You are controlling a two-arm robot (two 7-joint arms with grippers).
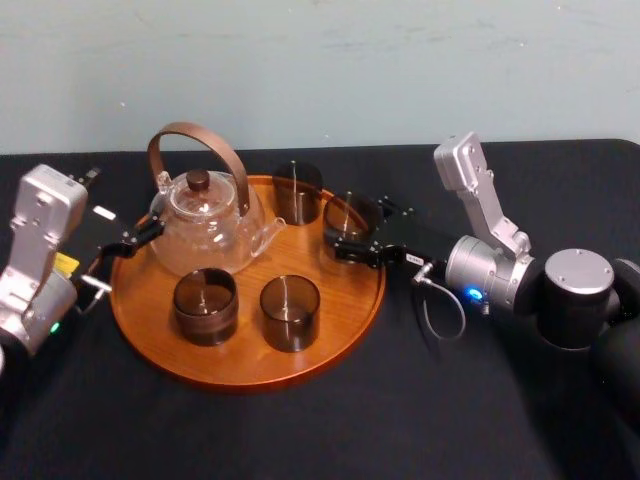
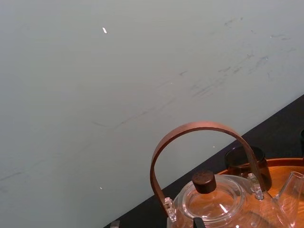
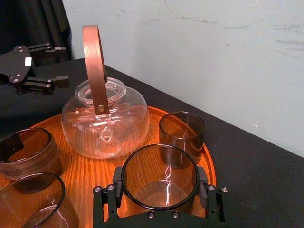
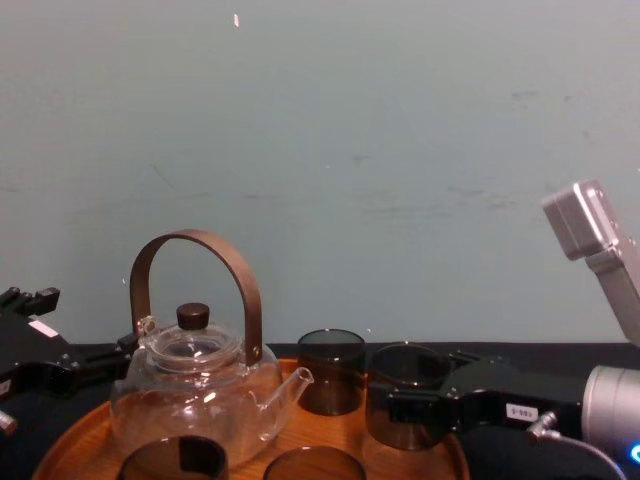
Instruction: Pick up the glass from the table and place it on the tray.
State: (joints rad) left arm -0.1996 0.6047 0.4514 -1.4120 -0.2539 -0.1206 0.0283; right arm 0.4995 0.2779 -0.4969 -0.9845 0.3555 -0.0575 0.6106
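A smoky dark glass (image 3: 159, 166) is held over the round wooden tray (image 1: 240, 365), inside its right rim. My right gripper (image 3: 159, 191) reaches in from the right and is shut on it, one finger on each side of its wall. From the head view the same glass (image 1: 350, 215) sits in that gripper (image 1: 356, 236); I cannot tell whether its base touches the tray. My left gripper (image 1: 128, 258) hovers open at the tray's left edge beside the teapot (image 1: 205, 225), holding nothing. The black table (image 1: 330, 430) lies under everything.
The clear teapot with its brown arched handle fills the tray's back left. One more dark glass (image 1: 297, 190) stands at the tray's back and two (image 1: 205, 305) (image 1: 290, 312) at its front. A pale wall (image 4: 350, 150) rises behind the table.
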